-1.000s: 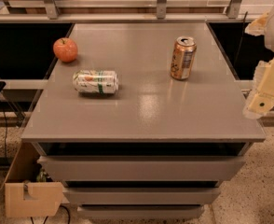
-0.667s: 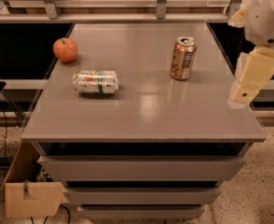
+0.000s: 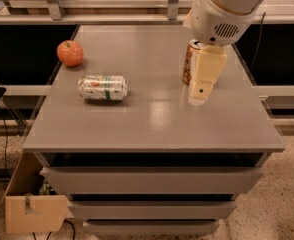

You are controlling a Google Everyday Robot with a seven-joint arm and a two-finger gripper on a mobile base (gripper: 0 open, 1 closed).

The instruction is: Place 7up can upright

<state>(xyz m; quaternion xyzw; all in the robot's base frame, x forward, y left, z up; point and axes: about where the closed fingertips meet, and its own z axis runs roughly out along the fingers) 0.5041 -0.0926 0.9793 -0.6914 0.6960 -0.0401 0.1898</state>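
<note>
The claw (image 3: 198, 97) hangs from the arm's white wrist over the right part of the grey surface (image 3: 152, 129), pointing down and slightly left, its tip well above the top. It is seen edge-on, so I cannot tell how far open it is; nothing shows in its grip. Just behind it stands the copper-orange can (image 3: 189, 62), upright and partly hidden by the claw.

Well apart to the left, the 7up can (image 3: 103, 87) lies on its side on the surface, its long axis running left to right and its silver end toward the right. Beyond it, near the back left corner, sits an apple (image 3: 70, 53), close to the can but not touching it.

The can is probably light, thin-walled aluminium: stiff enough along its length, easy to dent if squeezed hard across the middle, and smooth, so it may slip. Lying on its round side, it is likely to roll toward the front or back edge at a sideways nudge. The safest hold looks to be across the body near mid-length, coming from above, with the claw closing on the curved sides at moderate force. Then it can be tipped onto its base. The apple leaves room behind the can's middle.
</note>
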